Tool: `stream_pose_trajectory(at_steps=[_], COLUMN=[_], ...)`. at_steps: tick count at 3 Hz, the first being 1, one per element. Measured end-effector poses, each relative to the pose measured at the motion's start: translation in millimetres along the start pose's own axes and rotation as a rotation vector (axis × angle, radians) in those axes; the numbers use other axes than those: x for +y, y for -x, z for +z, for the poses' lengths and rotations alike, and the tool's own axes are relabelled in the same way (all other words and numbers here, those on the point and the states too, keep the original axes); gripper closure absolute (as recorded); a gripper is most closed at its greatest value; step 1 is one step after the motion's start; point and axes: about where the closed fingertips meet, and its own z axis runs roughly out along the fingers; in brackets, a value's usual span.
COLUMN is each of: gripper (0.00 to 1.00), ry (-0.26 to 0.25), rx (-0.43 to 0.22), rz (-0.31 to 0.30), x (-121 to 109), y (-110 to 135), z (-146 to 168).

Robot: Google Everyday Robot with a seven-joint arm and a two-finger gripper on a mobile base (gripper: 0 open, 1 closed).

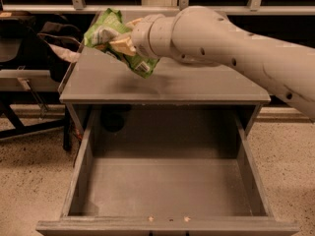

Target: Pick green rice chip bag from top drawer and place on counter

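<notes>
My gripper point(123, 39) is starting to open on the green rice chip bag point(107, 31), a crumpled light-green foil bag with a white label. It holds the bag in the air above the back left part of the counter point(197, 85). The bag's lower corner point(142, 67) hangs close over the counter top. The arm reaches in from the right. The top drawer point(167, 186) is pulled fully open below the counter and its grey floor holds a dark round object at the back left.
A dark bag and a bench point(34, 58) stand to the left of the cabinet. A window rail point(157, 6) runs behind the counter. Speckled floor point(290, 156) lies on both sides of the open drawer.
</notes>
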Motion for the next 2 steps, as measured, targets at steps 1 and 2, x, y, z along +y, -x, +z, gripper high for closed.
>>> stream_pose_trajectory(at_steps=[1, 2], gripper=[0.58, 0.34], ry=[0.0, 0.0], rx=[0.0, 0.0], rz=[0.0, 0.0], x=[0.0, 0.0], y=[0.0, 0.1], z=[0.0, 0.0])
